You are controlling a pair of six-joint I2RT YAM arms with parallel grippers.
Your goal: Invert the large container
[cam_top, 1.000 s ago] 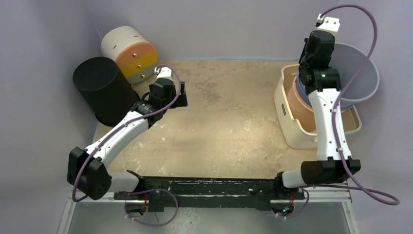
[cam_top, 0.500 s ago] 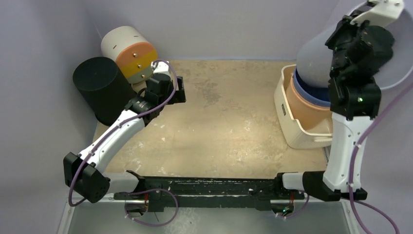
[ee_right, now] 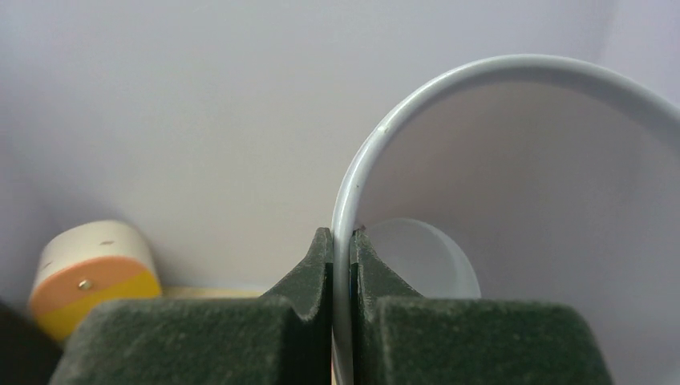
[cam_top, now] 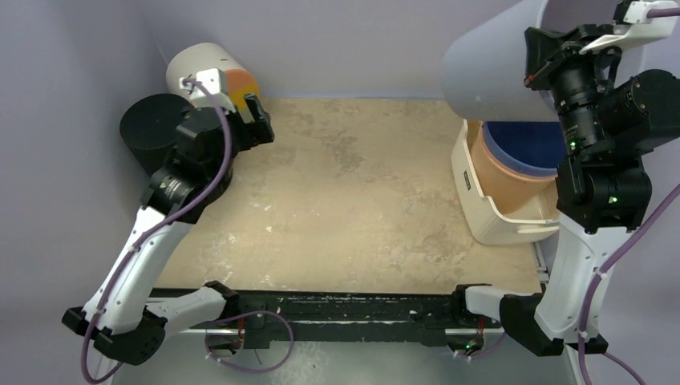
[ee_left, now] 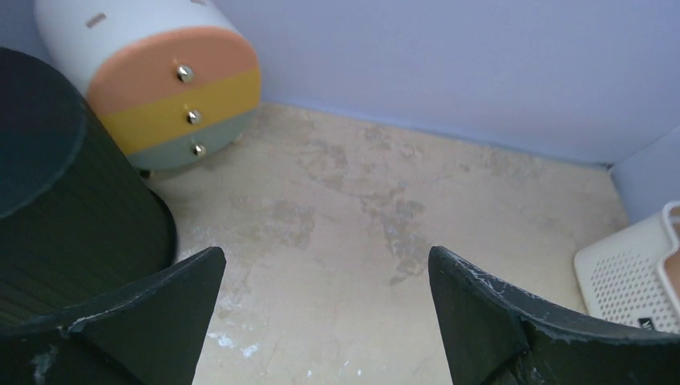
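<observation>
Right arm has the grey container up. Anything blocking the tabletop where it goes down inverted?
Nothing visible does. The grey container hangs in the right gripper by the white basket; the tabletop left of it is bare.

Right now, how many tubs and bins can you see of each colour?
grey bucket: 1
blue tub: 1
peach tub: 1
white basket: 1
black bin: 1
white drawer drum: 1
Total: 6
</observation>
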